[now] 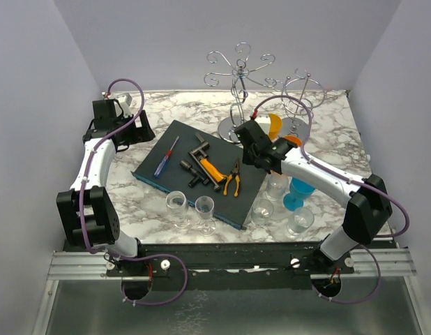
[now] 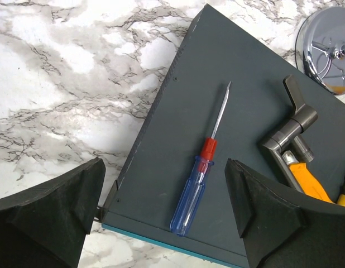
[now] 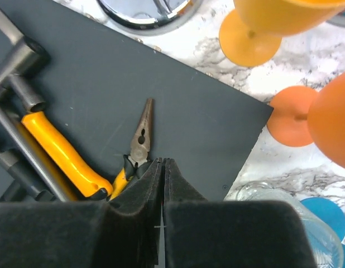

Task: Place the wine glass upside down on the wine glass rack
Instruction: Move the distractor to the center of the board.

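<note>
Several clear wine glasses stand upright near the table's front: two (image 1: 177, 206) (image 1: 205, 210) in front of the dark board and others (image 1: 262, 210) on the right. The chrome wine glass rack (image 1: 238, 70) stands at the back, empty, its round base (image 3: 144, 8) also in the right wrist view. My left gripper (image 1: 137, 132) is open and empty over the board's left edge, above a blue-handled screwdriver (image 2: 197, 184). My right gripper (image 1: 252, 148) is shut and empty over the board's right part, next to the pliers (image 3: 140, 139). A clear glass rim (image 3: 295, 218) shows to its right.
The dark board (image 1: 201, 150) carries a screwdriver, a grey tool with a yellow handle (image 1: 201, 164) and pliers (image 1: 233, 178). Orange glasses (image 1: 275, 125) and blue glasses (image 1: 299, 192) stand right of it. A second chrome rack (image 1: 303, 94) stands at the back right.
</note>
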Available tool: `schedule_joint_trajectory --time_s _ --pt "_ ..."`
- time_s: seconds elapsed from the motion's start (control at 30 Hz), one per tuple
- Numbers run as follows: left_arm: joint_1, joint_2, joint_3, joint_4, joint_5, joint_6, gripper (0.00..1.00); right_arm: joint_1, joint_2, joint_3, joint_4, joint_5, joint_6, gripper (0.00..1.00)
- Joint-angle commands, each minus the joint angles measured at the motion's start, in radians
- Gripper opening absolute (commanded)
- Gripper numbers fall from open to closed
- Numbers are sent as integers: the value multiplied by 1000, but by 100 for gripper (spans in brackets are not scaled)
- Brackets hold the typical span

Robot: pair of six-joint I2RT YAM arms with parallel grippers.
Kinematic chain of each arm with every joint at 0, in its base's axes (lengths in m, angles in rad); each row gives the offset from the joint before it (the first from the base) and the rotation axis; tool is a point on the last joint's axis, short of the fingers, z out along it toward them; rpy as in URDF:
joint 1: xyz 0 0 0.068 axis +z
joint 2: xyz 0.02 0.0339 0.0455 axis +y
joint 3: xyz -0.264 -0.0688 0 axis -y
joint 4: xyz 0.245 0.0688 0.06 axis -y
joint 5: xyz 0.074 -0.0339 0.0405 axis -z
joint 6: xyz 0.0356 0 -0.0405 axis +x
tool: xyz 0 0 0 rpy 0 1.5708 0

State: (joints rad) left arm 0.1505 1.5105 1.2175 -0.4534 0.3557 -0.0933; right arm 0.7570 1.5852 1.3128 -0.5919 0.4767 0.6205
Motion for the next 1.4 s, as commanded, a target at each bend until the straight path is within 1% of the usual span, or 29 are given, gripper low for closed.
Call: schedule_joint_trajectory --time_s 0.0,0.13,0.4,0.47,0.53,0.8,1.0,1.37 --pt "4 1 45 -34 9 39 97 -3 45 -66 -38 -3 90 5" --pt "4 -9 43 -43 15 57 97 -3 74 -124 -23 10 113 5" --pt "5 -12 27 -56 -6 89 96 -5 151 -136 -56 -14 144 5" --pt "4 -13 21 -56 -16 120 97 -6 156 -140 -72 -19 154 3" --pt "5 -10 16 -57 -18 128 97 -6 154 -145 -87 -21 160 0" --pt "4 16 23 -57 10 113 95 -5 126 -183 -153 -15 189 0" --pt "-3 30 28 -57 19 119 93 -12 75 -220 -197 -4 208 0" --pt "-25 39 22 -52 16 133 89 -37 30 -273 -198 5 197 0"
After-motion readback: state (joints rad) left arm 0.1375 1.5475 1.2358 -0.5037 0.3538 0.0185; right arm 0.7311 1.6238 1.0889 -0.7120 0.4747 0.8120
